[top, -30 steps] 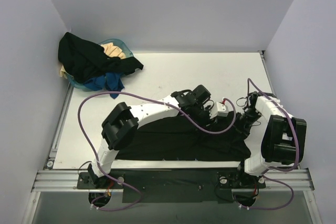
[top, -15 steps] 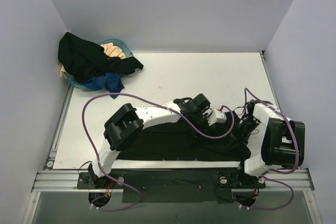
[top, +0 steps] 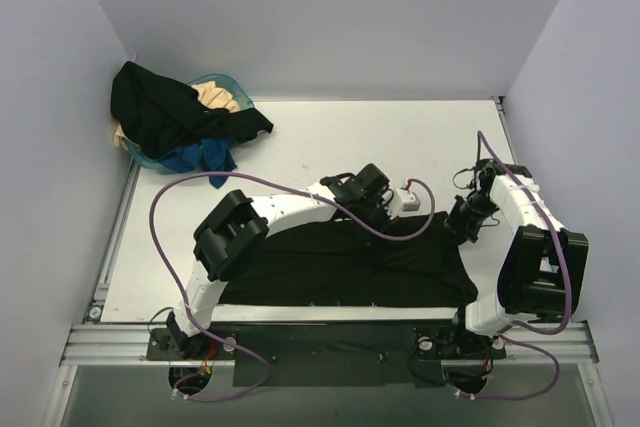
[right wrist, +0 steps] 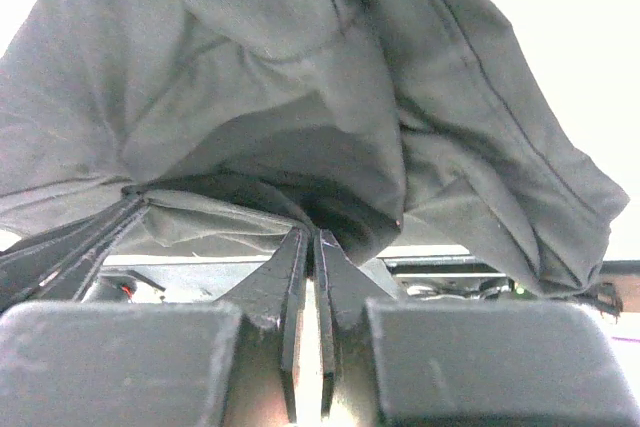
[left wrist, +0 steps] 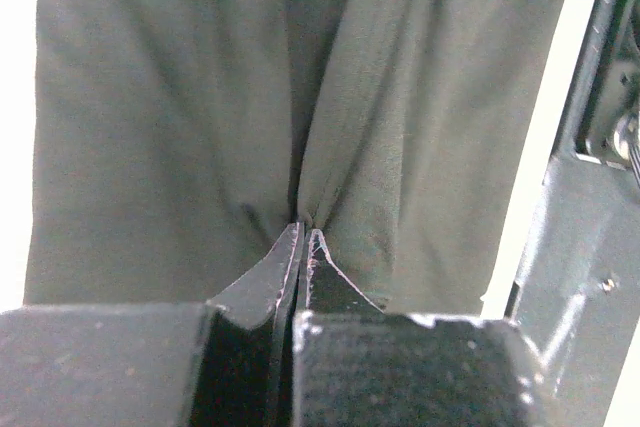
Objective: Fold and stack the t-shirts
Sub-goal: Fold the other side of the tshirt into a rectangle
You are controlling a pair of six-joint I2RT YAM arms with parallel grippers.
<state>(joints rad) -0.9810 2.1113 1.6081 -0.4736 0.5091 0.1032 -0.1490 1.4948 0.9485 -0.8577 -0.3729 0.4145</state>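
A black t-shirt (top: 320, 267) lies spread along the near edge of the table. My left gripper (top: 395, 215) is over the shirt's far right part, shut on a pinch of its cloth (left wrist: 180, 97); the tips (left wrist: 305, 235) meet with a fold between them. My right gripper (top: 463, 227) is at the shirt's right end and is shut on its edge, so the cloth (right wrist: 250, 47) drapes up and over the tips (right wrist: 310, 237). More t-shirts are heaped at the far left: a black one (top: 160, 112), a cream one (top: 215, 97) and a blue one (top: 205, 157).
A teal basket (top: 232, 81) holds the heap in the far left corner, against the left wall. White walls close the table on three sides. A metal rail (top: 330, 339) with the arm bases runs along the near edge. Purple cables loop from both arms.
Both grippers have closed on the black shirt. They dipped toward the near edge, then drew back away from it, pulling the shirt's right part up into a ridge.
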